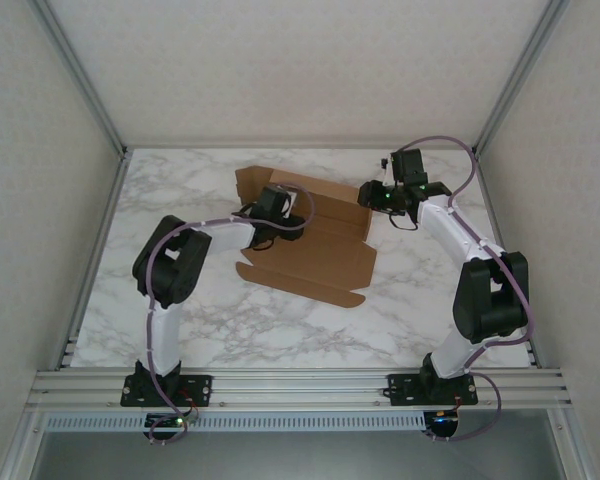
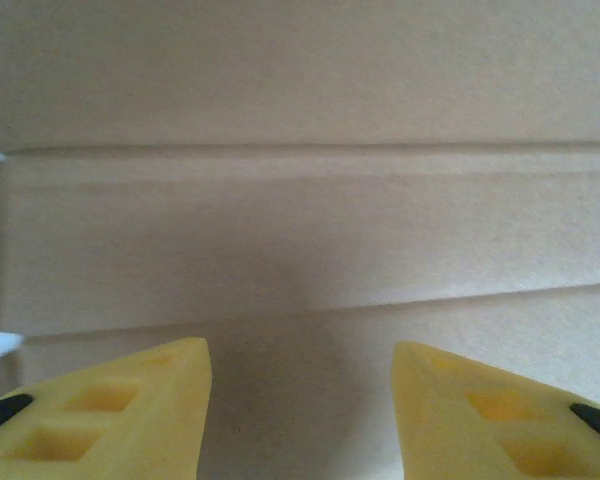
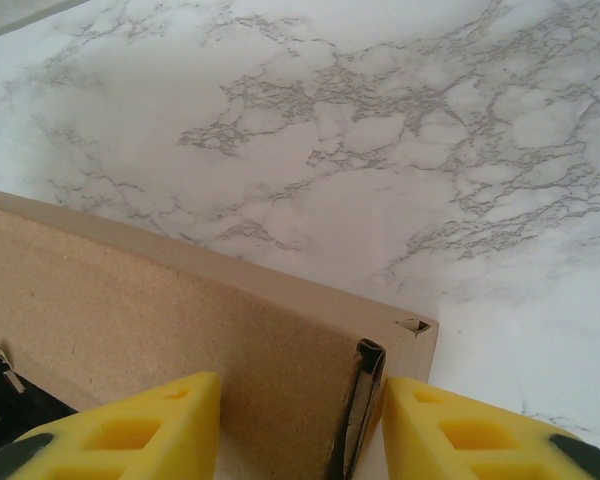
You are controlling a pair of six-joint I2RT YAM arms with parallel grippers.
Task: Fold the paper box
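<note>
**Marble table (image 1: pixel 280 325), box part-folded: seating the far wall**

Left gripper (image 2: pixel 298 352) hovers half-spread over the inner panels of the paper box (image 1: pixel 315 250), gripping nothing. The box lies mid-table, far wall raised. Right gripper (image 3: pixel 300 382) straddles that wall's right end; whether it pinches, we cannot tell. We judge the left should pin the floor flat while the right turns the wall along its crease, slowly.

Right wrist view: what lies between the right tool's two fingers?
A corner of the paper box, its doubled wall edge, seen in the right wrist view.
</note>
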